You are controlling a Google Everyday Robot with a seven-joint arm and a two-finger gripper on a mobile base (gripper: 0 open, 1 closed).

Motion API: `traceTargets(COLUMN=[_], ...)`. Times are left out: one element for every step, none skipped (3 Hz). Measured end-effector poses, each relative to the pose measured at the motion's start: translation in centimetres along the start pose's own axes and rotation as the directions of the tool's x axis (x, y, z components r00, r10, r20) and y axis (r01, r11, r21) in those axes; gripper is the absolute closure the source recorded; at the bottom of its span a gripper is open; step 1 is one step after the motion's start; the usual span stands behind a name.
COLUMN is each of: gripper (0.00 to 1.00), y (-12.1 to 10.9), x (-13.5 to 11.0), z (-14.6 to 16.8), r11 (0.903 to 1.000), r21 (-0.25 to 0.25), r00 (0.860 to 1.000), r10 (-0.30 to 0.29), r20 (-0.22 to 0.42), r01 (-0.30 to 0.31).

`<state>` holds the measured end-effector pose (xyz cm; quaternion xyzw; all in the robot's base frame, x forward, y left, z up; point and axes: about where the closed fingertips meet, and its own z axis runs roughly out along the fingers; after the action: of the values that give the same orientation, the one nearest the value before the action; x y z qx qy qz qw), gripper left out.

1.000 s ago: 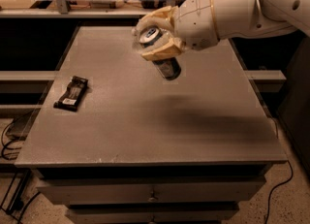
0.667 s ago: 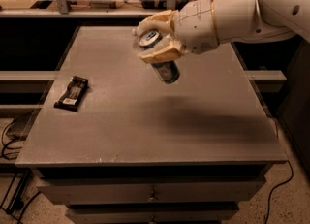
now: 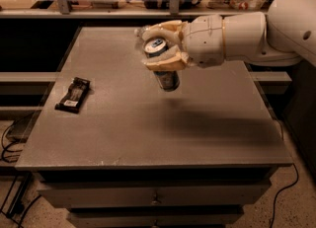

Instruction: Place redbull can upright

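One redbull can [image 3: 167, 76], a slim metal cylinder in silver and blue with a silver rimmed top, is held in the air over the far middle of the table [image 3: 123, 133]; it is tilted, with the round top turned up and towards the camera and the lower end pointing down at the tabletop without touching it; a soft shadow lies on the surface below and to the right of it.

The single gripper [image 3: 152, 49] is closed around the upper part of the can, its two cream-coloured, rounded fingers [image 3: 165, 62] pressing from either side; behind them the smooth white arm [image 3: 237, 37] runs off to the right edge.

The table is one flat, matt grey slab, square-cornered and faintly speckled; under its front edge are two drawer fronts [image 3: 148, 195].

One black packet [image 3: 74, 94], flat and oblong with a pale label at its near end, lies on the left side of the table, well apart from the can; dark cables [image 3: 10, 143] trail on the floor at the left.
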<state>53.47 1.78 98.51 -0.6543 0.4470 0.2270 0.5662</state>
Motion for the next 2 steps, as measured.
traceTargets(gripper=[1.00,0.83], y=[0.37,0.86], x=[0.32,0.89], z=[-0.46,-0.71], r11=[0.9989,0.9963], r21=[0.047,0.082], r00=[0.998,0.996], r10=[0.004,0.016], r20=[0.059,0.093], r01=[-0.007,-0.024])
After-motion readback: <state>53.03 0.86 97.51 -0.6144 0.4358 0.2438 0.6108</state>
